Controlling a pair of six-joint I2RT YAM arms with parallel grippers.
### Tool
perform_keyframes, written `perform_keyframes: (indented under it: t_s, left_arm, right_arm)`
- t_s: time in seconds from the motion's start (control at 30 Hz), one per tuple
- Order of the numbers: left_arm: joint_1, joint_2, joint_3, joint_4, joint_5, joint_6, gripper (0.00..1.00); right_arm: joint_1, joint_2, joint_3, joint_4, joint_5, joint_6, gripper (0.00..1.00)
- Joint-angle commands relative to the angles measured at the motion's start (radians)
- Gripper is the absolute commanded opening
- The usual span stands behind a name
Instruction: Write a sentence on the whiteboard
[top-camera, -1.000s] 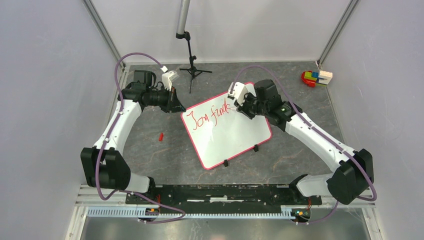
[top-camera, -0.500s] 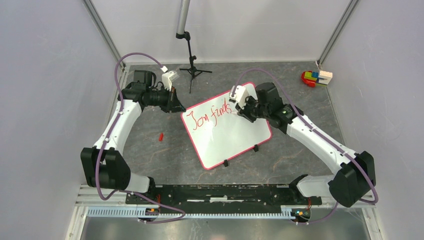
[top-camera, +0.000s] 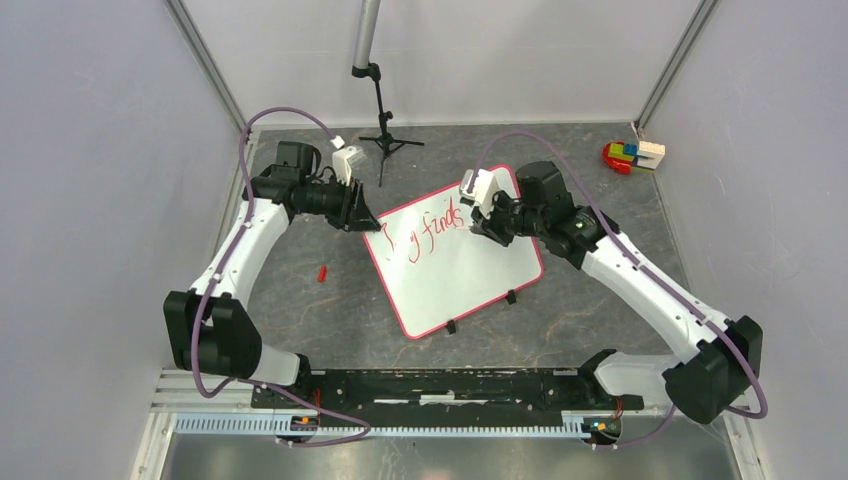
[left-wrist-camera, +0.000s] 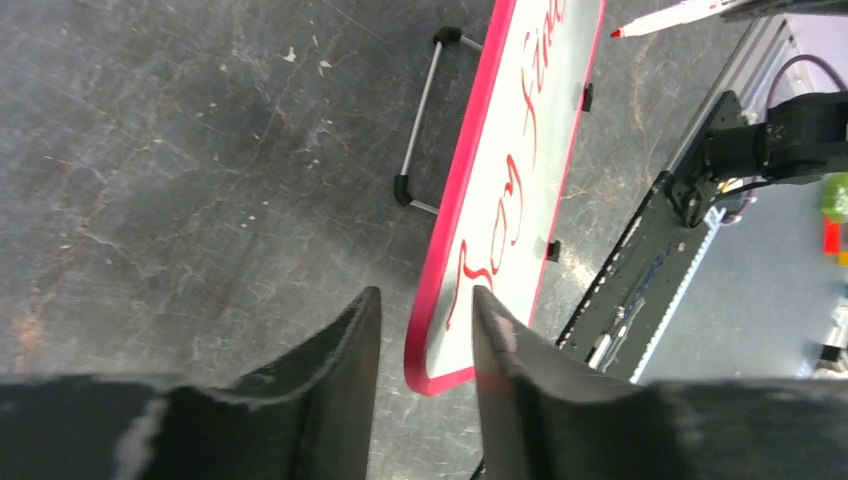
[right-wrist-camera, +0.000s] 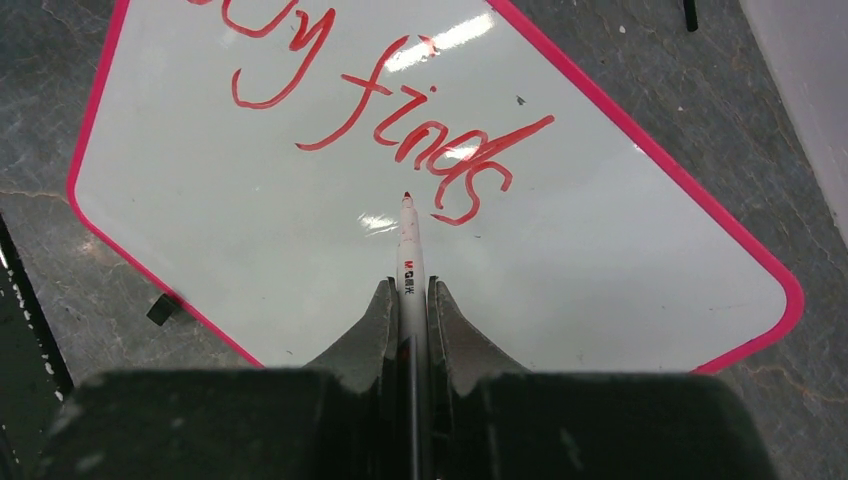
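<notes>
The whiteboard (top-camera: 470, 275) lies tilted on the grey table, with a pink-red frame and two black clip feet. The sentence (top-camera: 438, 222) is red cursive in one line, ending in "finds" (right-wrist-camera: 440, 140). My left gripper (top-camera: 362, 220) is open, its jaws either side of the board's left corner (left-wrist-camera: 440, 375); it hides part of the first word in the top view. My right gripper (top-camera: 480, 222) is shut on a white marker (right-wrist-camera: 408, 250), whose red tip sits just below "finds". In the left wrist view the marker (left-wrist-camera: 665, 18) shows at the top right.
A small red cap (top-camera: 321, 272) lies on the table left of the board. A black tripod stand (top-camera: 383, 140) is at the back. Coloured toy blocks (top-camera: 632, 155) sit in the back right corner. A wire prop (left-wrist-camera: 420, 120) lies beside the board's edge.
My left gripper has opened at the board's left corner and now covers part of the first word. My right arm has shifted slightly, still holding the marker.
</notes>
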Motion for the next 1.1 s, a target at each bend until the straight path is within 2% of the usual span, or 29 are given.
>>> perform_keyframes:
  t_s: [0.0, 0.17, 0.33, 0.47, 0.53, 0.63, 0.7, 1.07]
  left_arm:
    - [-0.009, -0.002, 0.003, -0.011, -0.005, 0.009, 0.51]
    - [-0.009, -0.005, -0.002, -0.010, -0.008, 0.009, 0.60]
    - [-0.009, 0.001, 0.000, -0.010, 0.001, 0.007, 0.60]
    - [-0.009, 0.002, -0.001, -0.010, 0.006, 0.008, 0.56]
    - [-0.009, 0.001, 0.000, -0.010, 0.006, 0.007, 0.54]
    - [-0.009, 0.004, 0.002, -0.010, 0.007, 0.007, 0.50]
    - [-0.009, 0.005, 0.003, -0.010, 0.008, 0.007, 0.47]
    - [-0.009, 0.006, 0.003, -0.010, 0.008, 0.009, 0.41]
  right_arm:
    - [0.019, -0.052, 0.010, -0.022, -0.056, 0.018, 0.00]
    - [0.080, -0.094, -0.101, -0.014, -0.079, 0.017, 0.00]
    - [0.141, -0.105, -0.175, 0.016, -0.037, 0.017, 0.00]
    - [0.143, -0.103, -0.171, 0.035, 0.029, 0.009, 0.00]
    - [0.115, -0.100, -0.149, 0.046, 0.084, 0.010, 0.00]
    - [-0.017, -0.083, -0.085, 0.054, 0.037, 0.030, 0.00]
    - [-0.060, -0.076, -0.052, 0.059, 0.046, 0.011, 0.00]
    - [-0.091, -0.010, 0.032, 0.093, 0.108, -0.017, 0.00]
